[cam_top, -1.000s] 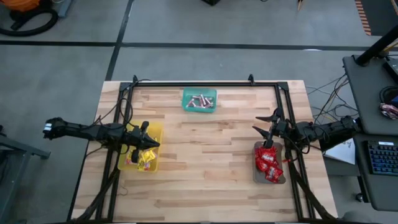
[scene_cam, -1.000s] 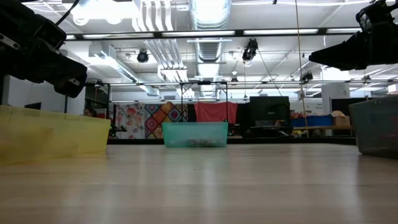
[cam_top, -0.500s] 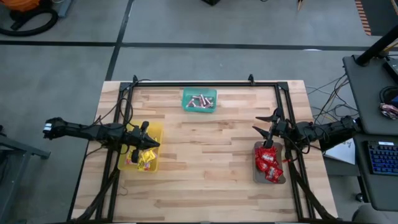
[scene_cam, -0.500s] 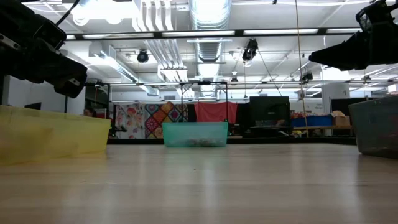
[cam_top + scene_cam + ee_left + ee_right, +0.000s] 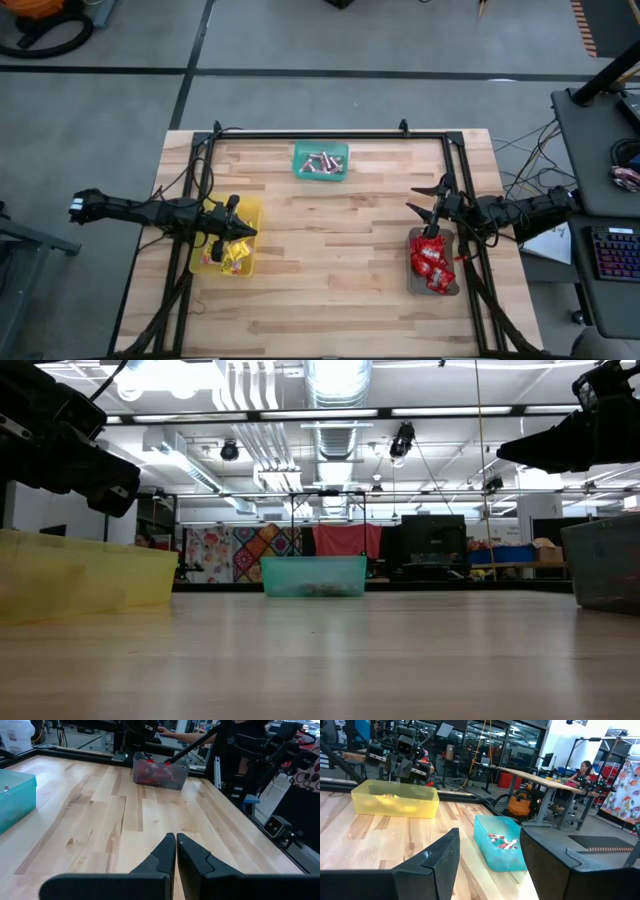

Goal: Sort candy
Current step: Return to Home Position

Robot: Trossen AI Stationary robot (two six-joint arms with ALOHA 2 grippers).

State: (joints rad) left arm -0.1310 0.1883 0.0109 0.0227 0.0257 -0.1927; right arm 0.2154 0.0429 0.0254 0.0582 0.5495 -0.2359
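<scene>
The candy lies sorted in three trays. Yellow packets (image 5: 234,256) fill the yellow tray (image 5: 248,212) at the table's left. Pinkish rolls (image 5: 321,161) lie in the green tray (image 5: 299,170) at the far middle. Red packets (image 5: 431,264) fill the grey tray (image 5: 412,280) at the right. My left gripper (image 5: 246,229) hovers over the yellow tray, shut and holding nothing (image 5: 176,839). My right gripper (image 5: 421,200) stands open just beyond the grey tray's far end, with nothing between its fingers (image 5: 490,870).
A black frame (image 5: 320,134) runs along the table's far edge and both sides. Bare wood (image 5: 330,250) spans the middle of the table between the trays. In the right wrist view a person (image 5: 583,770) sits at a desk in the room beyond.
</scene>
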